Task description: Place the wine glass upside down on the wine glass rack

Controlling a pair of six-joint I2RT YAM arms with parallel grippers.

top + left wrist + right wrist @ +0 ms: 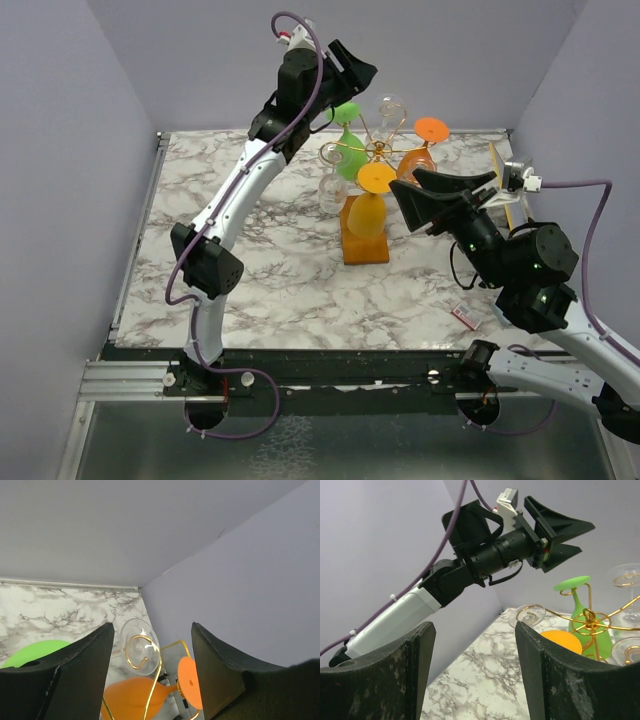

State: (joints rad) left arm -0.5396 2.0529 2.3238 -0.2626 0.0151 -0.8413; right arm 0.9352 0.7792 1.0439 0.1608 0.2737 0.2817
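Overhead: green glass (350, 150) hangs bowl-down on rack (378, 150), far side of bench (280, 280). Left tool (358, 82) just above, jaws apart.
Left wrist: nothing held.
Right wrist: right tool (475, 627) apart, empty, off to the side.
Best to lift the left straight up, clear of the foot.

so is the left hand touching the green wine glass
Apart: right wrist view shows a clear gap between the left hand and the green wine glass.
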